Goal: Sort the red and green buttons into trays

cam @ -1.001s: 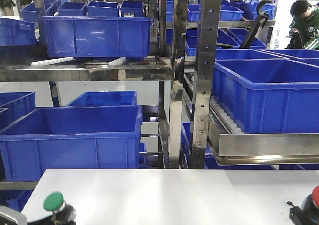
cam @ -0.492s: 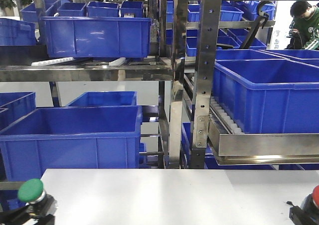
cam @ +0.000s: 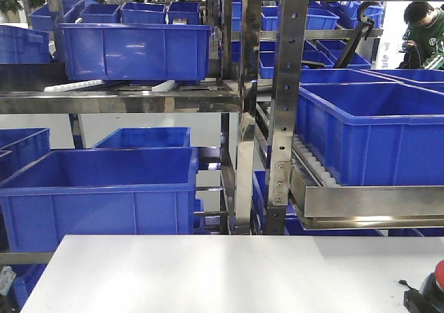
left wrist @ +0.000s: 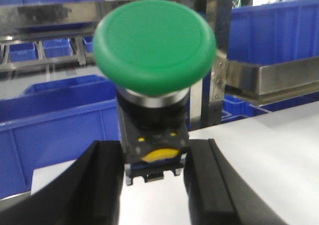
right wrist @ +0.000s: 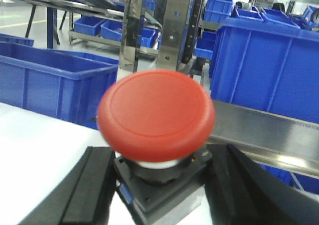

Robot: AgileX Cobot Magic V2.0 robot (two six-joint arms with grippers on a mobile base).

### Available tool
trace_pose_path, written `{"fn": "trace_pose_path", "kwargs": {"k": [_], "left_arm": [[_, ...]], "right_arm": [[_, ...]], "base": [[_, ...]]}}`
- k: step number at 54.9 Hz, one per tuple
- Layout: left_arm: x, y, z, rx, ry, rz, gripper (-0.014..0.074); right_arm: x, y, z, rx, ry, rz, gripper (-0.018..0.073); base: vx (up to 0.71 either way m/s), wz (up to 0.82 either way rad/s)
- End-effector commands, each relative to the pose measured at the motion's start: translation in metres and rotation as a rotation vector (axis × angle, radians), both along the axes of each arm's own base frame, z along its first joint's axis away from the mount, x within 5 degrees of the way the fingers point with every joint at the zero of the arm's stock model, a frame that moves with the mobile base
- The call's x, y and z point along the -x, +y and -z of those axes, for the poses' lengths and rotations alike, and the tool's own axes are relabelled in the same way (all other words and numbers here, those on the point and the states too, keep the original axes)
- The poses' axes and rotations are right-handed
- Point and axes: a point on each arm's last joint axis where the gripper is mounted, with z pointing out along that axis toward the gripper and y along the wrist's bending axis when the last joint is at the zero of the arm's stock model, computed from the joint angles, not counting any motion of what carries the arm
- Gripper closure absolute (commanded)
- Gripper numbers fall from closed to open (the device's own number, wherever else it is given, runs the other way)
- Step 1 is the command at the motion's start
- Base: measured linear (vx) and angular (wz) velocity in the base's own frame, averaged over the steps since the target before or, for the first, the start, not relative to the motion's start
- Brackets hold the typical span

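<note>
In the left wrist view my left gripper point(left wrist: 152, 185) is shut on the black body of the green button point(left wrist: 154, 45), which stands upright with its cap above the white table point(left wrist: 279, 150). In the right wrist view my right gripper point(right wrist: 159, 190) is shut on the black base of the red button point(right wrist: 157, 115). In the front view the right gripper point(cam: 422, 300) and a sliver of the red button point(cam: 438, 277) show, at the bottom right corner. Part of the left gripper shows at the bottom left edge, and the green button is out of the front view. Neither the green nor the red tray is in view.
The white table point(cam: 229, 271) fills the lower front view. Behind it stand metal racks point(cam: 277, 119) holding deep blue crates point(cam: 104, 195), with a roller shelf point(cam: 361, 202) at the right. A person point(cam: 423, 32) stands at the far right back.
My left gripper has carried the green button leftward and out of the front view's bottom left corner. The right gripper with the red button has sunk slightly at the bottom right.
</note>
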Motion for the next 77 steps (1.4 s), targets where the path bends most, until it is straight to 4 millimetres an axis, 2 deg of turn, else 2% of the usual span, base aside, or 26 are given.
{"fn": "trace_pose_path", "kwargs": {"k": [1,9,21,77], "left_arm": [[0.008,-0.003,-0.014,0.049,-0.037,0.045,0.0595],[0.015,-0.004,-0.012,0.012,-0.019,0.073,0.0595],[0.018,-0.008,-0.004,-0.143,0.009,0.137,0.0595],[0.019,-0.011,-0.003,-0.133,0.014,0.17,0.0595]], "right_arm": [[-0.002,0.002,-0.016,-0.03,-0.092,-0.021,0.0568],[-0.002,0.001,-0.015,-0.027,-0.079,-0.013,0.0568],[-0.002,0.001,-0.015,-0.023,-0.08,-0.013,0.0568],[-0.002,0.001,-0.015,-0.022,-0.077,-0.012,0.0568]], "base": [[0.0,0.0],[0.0,0.0],[0.0,0.0],[0.0,0.0]]}}
